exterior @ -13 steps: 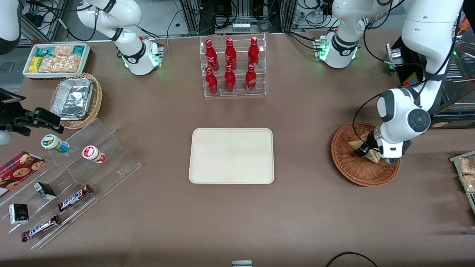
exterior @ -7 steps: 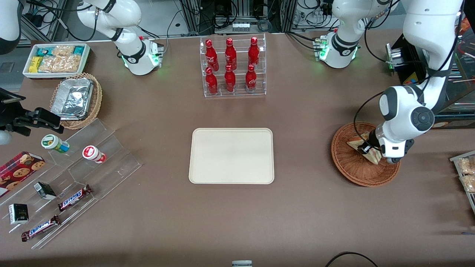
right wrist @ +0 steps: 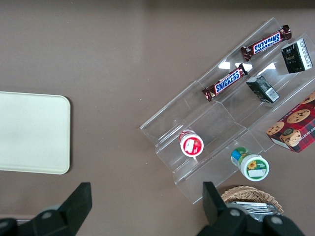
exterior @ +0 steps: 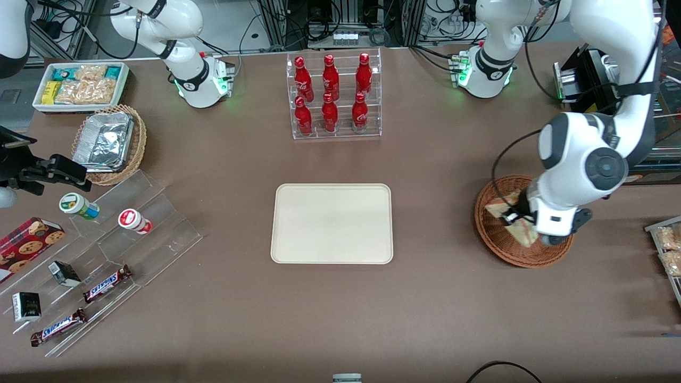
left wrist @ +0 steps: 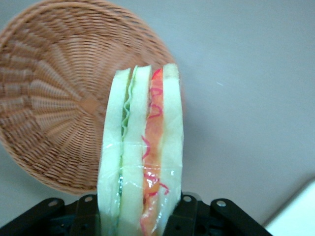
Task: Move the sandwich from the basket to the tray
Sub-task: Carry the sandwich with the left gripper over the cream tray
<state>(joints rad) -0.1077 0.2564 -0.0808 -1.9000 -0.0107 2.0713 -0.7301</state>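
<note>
My left gripper is shut on the sandwich, a pale bread wedge in clear wrap, and holds it lifted above the reddish-brown wicker basket. In the left wrist view the sandwich stands between the gripper fingers, its red, pink and green filling showing, with the empty basket below it. The cream tray lies empty at the table's middle, toward the parked arm's end from the basket; it also shows in the right wrist view.
A clear rack of red bottles stands farther from the front camera than the tray. A clear stepped stand with snack bars and cups, a tan basket with foil containers and a white snack bin lie toward the parked arm's end.
My left gripper has risen from the basket with the sandwich in it and shifted slightly toward the tray. The basket and tray have not moved.
</note>
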